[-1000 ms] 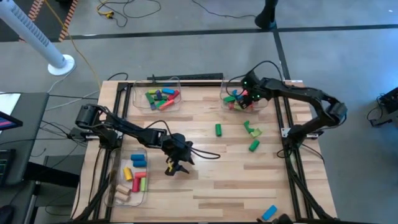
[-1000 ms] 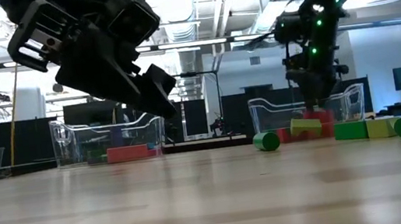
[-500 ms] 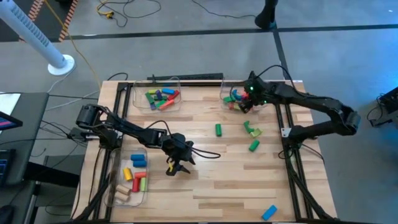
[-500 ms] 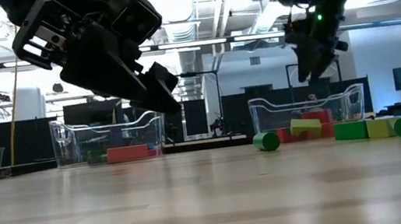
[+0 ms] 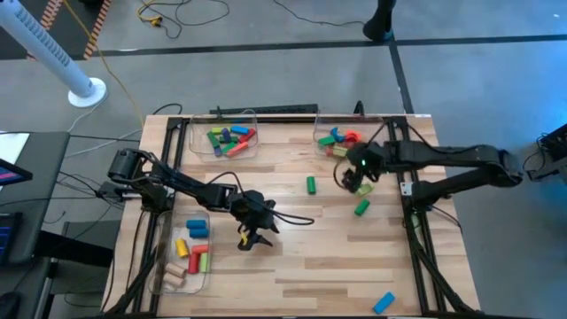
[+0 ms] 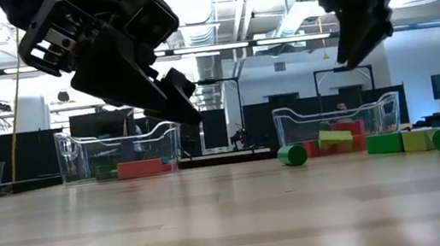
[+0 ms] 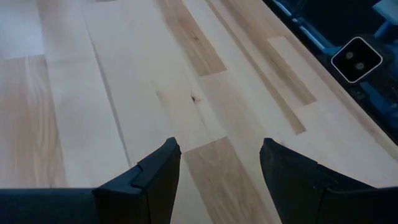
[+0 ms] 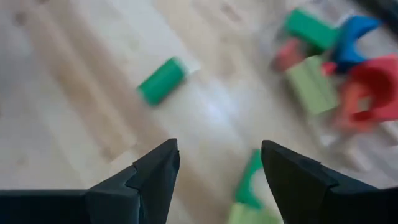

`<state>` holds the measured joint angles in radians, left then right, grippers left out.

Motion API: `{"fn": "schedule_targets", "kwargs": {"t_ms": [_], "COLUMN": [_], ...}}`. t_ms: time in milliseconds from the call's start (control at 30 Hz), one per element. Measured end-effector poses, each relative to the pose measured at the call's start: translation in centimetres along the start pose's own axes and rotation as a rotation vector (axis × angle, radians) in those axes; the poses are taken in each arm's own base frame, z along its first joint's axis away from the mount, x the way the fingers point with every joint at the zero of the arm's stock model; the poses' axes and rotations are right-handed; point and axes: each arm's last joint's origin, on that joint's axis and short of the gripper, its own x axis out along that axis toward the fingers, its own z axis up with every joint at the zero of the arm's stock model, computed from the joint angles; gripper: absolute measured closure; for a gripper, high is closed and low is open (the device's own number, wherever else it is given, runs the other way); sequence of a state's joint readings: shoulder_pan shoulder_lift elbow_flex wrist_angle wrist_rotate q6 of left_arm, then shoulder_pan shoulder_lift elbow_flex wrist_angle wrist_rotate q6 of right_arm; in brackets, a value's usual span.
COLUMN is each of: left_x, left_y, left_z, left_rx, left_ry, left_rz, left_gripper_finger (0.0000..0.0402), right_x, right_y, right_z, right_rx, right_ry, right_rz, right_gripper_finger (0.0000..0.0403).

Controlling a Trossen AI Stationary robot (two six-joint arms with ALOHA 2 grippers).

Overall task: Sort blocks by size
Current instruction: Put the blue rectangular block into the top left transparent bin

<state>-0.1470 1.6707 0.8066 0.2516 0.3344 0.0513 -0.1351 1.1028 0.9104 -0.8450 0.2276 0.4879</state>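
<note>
Loose blocks lie on the table's right half: a green cylinder (image 5: 311, 184) (image 8: 160, 81), a green arch with a pale green piece (image 5: 361, 187) (image 8: 247, 186), and another green cylinder (image 5: 361, 207). A blue block (image 5: 383, 302) lies at the near edge. My right gripper (image 5: 354, 175) (image 8: 217, 152) hangs open above the arch, touching nothing. At mid-table, left of centre, my left gripper (image 5: 251, 237) (image 7: 217, 149) stands open over bare wood. Three clear bins hold more blocks.
Clear bins stand at the far left (image 5: 226, 137), the far right (image 5: 341, 142) and the near left (image 5: 190, 252), each with coloured blocks inside. Black frame rails run along both side edges of the table. The middle and near right of the tabletop are bare wood but for the blue block.
My right gripper has swung from over the far-right bin toward the table's near edge and risen, now standing over the loose green blocks; it has also turned at the wrist and stayed open with nothing in it. No block has moved.
</note>
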Motion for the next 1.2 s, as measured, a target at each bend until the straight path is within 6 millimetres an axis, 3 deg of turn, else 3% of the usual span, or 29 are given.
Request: {"fn": "schedule_targets", "kwargs": {"t_ms": [300,667,833,1000,1200], "left_x": [0.1,0.1,0.1,0.1,0.1], "left_y": [-0.2,-0.2,-0.2,-0.2,-0.2], "left_z": [0.0,0.0,0.0,0.0,0.0], "left_rx": [0.008,0.013,0.013,0.021,0.021], "left_ry": [-0.001,-0.001,-0.001,-0.001,-0.001], "left_rz": [-0.003,0.004,0.004,0.004,0.004], "left_gripper_finger": [0.0189,0.0189,0.0189,0.0189,0.0189], "right_x": [-1.1,-3.0,-3.4,-3.4,-2.0], "right_y": [4.2,7.1,7.4,6.1,5.4], "right_z": [-3.0,-6.6,-7.5,-8.1,-7.8], "right_rx": [-0.045,-0.098,-0.056,0.055,0.091], "right_ry": [0.065,0.13,0.126,0.119,0.113], "right_rz": [0.11,0.2,0.168,-0.007,-0.192], "right_gripper_finger": [0.0143,0.0143,0.0143,0.0143,0.0143]}}
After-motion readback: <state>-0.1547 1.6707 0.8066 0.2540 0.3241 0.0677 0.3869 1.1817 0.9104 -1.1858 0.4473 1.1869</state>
